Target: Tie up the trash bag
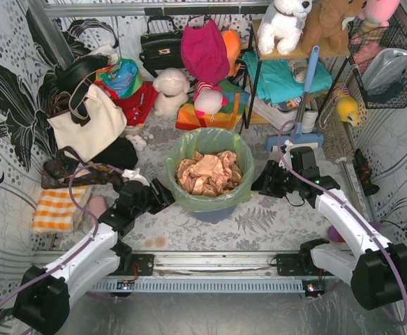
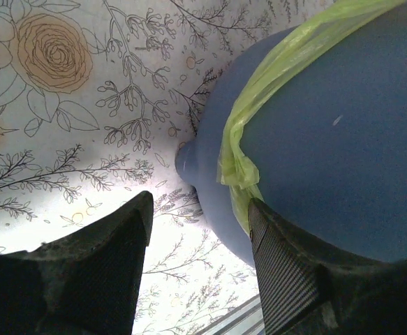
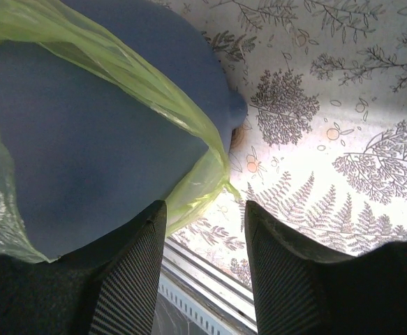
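Where bag (image 1: 177, 150) lines bin (image 1: 210, 213), apparently paper (image 1: 209, 173).

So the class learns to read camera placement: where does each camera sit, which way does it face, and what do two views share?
Top external: above and behind the bases, looking down at the trash bag in the bin; left arm and right arm show.
Left wrist: low on the bin's left, facing its wall; left jaws, open, at bottom.
Right wrist: low on the bin's right, facing its wall; right jaws, open, at bottom.
Shared: both wrist views show the bin wall and the bag's green overhang.
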Tool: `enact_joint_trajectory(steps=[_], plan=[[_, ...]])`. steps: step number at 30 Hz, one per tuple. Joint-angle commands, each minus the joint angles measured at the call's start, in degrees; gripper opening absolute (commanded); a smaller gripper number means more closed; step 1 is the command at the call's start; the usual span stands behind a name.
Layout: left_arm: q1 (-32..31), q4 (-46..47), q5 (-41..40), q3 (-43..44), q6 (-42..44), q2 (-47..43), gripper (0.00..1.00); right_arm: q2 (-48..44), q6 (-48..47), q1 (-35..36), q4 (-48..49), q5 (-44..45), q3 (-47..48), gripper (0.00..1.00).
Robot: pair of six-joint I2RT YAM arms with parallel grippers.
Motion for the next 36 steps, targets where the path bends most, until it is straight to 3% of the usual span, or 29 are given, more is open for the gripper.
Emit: enact_joint_trajectory(steps=[1,8,17,23,32,36], plan=[[0.8,3.3,0.4,-0.2,1.5,-2.3,0.65,0.4,-1.6,-0.3,-2.7,0.4,1.4,0.48],[1.0,6.4,3.7,0.1,2.3,-0.8,0.65,0.4,-2.6,-0.3,-5.0,1.1,3.0,0.48],[1.0,12.1,8.8,0.6,4.8,10.1,0.43,2.6,-0.9,-0.3,-1.5,0.5,2.7,0.45],[1.1,6.9,5.3,1.9,6.6,8.8,0.22,3.8,0.8,-0.2,-0.2,0.5,1.2,0.35],[1.1,-5.2,1.7,8.3,10.2,2.7,0.00,4.6,3.7,1.0,6.9,-4.4,-2.3,0.44],[1.1,-8.6,1.7,10.5,10.9,1.5,0.00,6.1,4.9,2.1,9.5,-3.4,-3.5,0.44]])
